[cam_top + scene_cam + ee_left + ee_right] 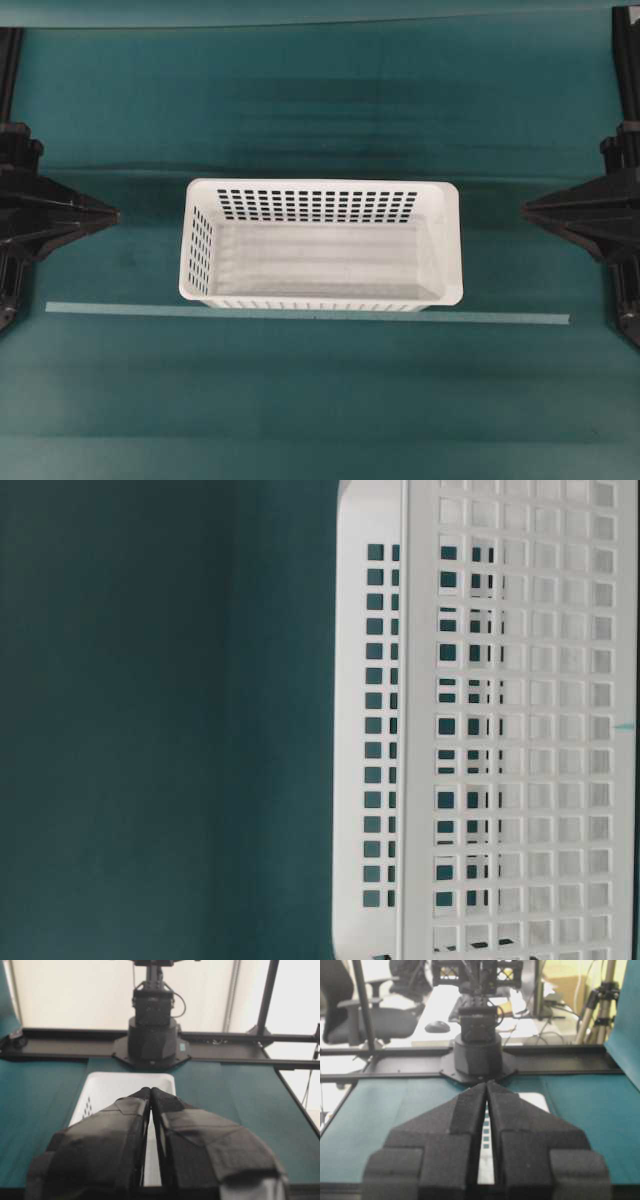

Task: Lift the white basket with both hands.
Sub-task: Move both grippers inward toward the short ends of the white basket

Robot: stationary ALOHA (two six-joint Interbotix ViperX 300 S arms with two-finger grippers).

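White plastic basket (321, 243) sits empty at mid-bench on the teal bench (320, 400), long axis left-right, its near wall just behind a pale tape strip (300, 314). 2 hands are parked well apart from it: left hand (112, 213) off the left short wall, right hand (528, 208) off the right short wall. Both have fingers drawn nearly together, only a thin slit between them in the wrist views, and hold nothing.

Judgement: thin slotted walls suggest a light shell, fairly stiff at the rolled rim and prone to flex mid-wall. Smooth plastic may slip. Best hold: the rim of each short wall, 1 hand per end, lifted evenly to avoid tilt.
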